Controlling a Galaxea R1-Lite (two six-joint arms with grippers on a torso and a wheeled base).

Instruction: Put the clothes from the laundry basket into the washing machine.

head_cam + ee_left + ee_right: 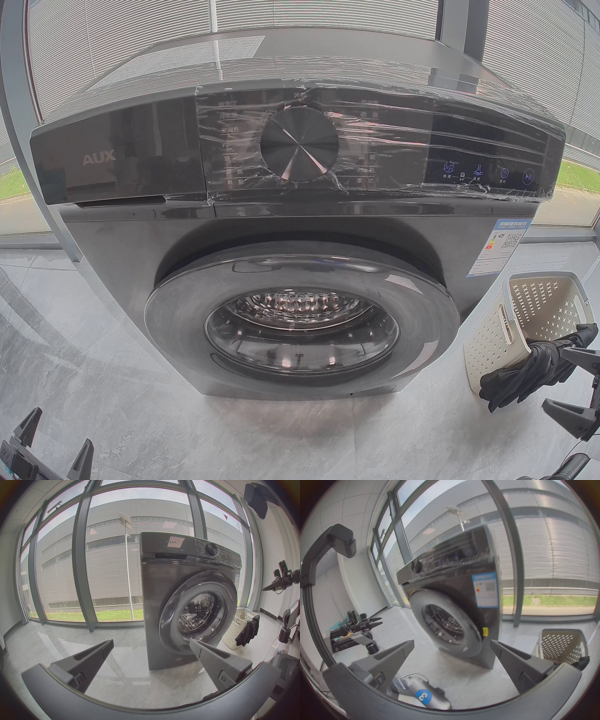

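Note:
A grey front-loading washing machine (pixel 300 250) stands ahead with its round glass door (pixel 302 325) closed. To its right a cream perforated laundry basket (pixel 537 312) sits on the floor, a black garment (pixel 531 374) draped over its front rim. My right gripper (pixel 572 387) hangs open just in front of that garment, apart from it. My left gripper (pixel 60 430) is open low at the left, well away from the machine. From the left wrist, the open gripper (pixel 151 645) frames the machine (pixel 187 598), basket (pixel 237 627) and garment (pixel 248 631). The right wrist's open gripper (pixel 452 645) faces the machine (pixel 450 605) and basket (pixel 562 644).
Glossy grey floor tiles (pixel 94 350) spread around the machine, with open floor to its left and front. Tall windows (pixel 106 573) stand behind it. A control knob (pixel 299 144) and wrapped panel sit on the machine's top front.

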